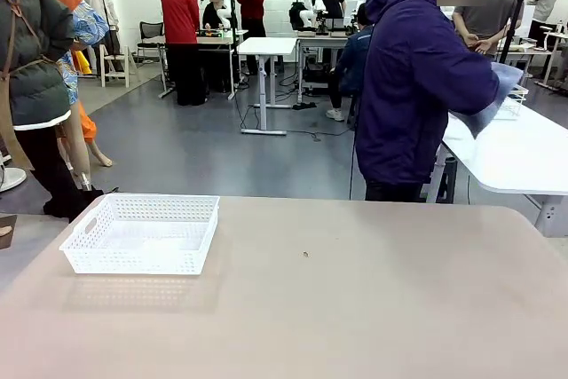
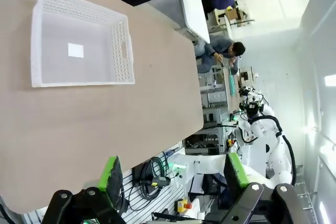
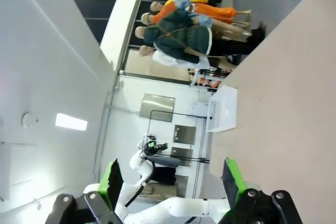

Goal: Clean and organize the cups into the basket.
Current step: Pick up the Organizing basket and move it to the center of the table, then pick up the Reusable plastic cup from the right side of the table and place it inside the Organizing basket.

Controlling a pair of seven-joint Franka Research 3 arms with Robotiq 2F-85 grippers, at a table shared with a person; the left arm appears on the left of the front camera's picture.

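The white lattice basket (image 1: 142, 233) sits empty on the tan table at the left; in the left wrist view the basket (image 2: 79, 43) lies at the upper left, and in the right wrist view the basket (image 3: 222, 108) is small and far off. The cups are out of view. My left gripper (image 2: 173, 174) is open, its green-padded fingers (image 2: 111, 174) spread wide with nothing between them, well back from the basket. My right gripper (image 3: 172, 178) is open too, holding nothing.
A person in a dark blue jacket (image 1: 417, 86) stands at the table's far side, turned toward a white table (image 1: 515, 153) at the right. A small dark speck (image 1: 305, 255) lies mid-table. The tan tabletop (image 1: 355, 308) is bare apart from the basket.
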